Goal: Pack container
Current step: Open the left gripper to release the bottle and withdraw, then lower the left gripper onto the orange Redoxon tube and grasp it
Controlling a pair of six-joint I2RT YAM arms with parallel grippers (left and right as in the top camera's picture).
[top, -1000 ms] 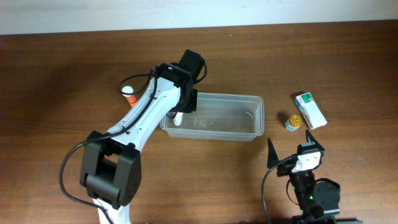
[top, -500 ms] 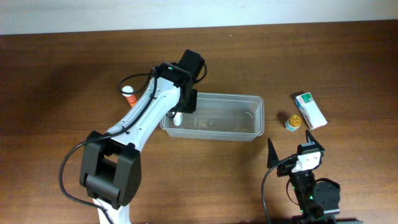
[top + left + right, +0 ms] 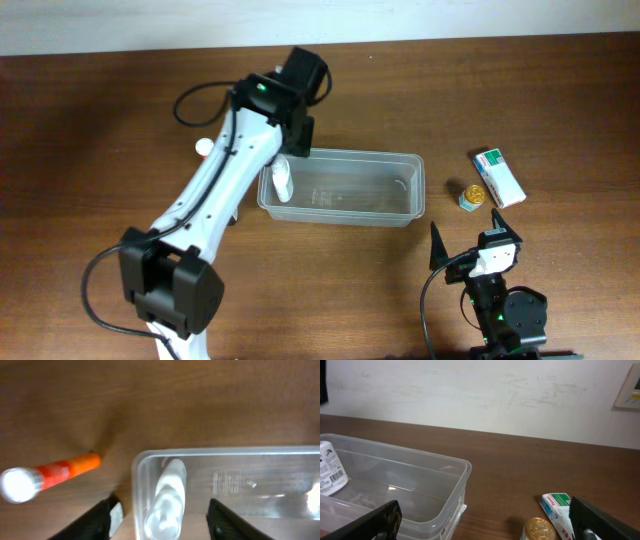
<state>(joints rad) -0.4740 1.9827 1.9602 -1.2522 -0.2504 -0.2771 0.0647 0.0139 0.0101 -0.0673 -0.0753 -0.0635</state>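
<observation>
— What's at the left of the desk [image 3: 100,100]?

— An orange tube with a white cap [image 3: 50,472] lies on the wood, just outside the container's short left wall.

— And the left pincer [image 3: 165,522]?

— It hangs above that end, spread wide and gripping nothing. One finger is outside the wall and the other is over the inside.

— Where's the container [image 3: 400,158]?

— It sits mid-desk, long side running left to right. A white bottle [image 3: 282,182] is inside at its left end, below the spread fingers.

— Further right?

— A small gold-capped jar [image 3: 472,195] stands just beside a green-and-white carton [image 3: 498,176], both apart from the container. The right pincer [image 3: 485,520] sits nearer the front edge, also wide apart and empty.
</observation>
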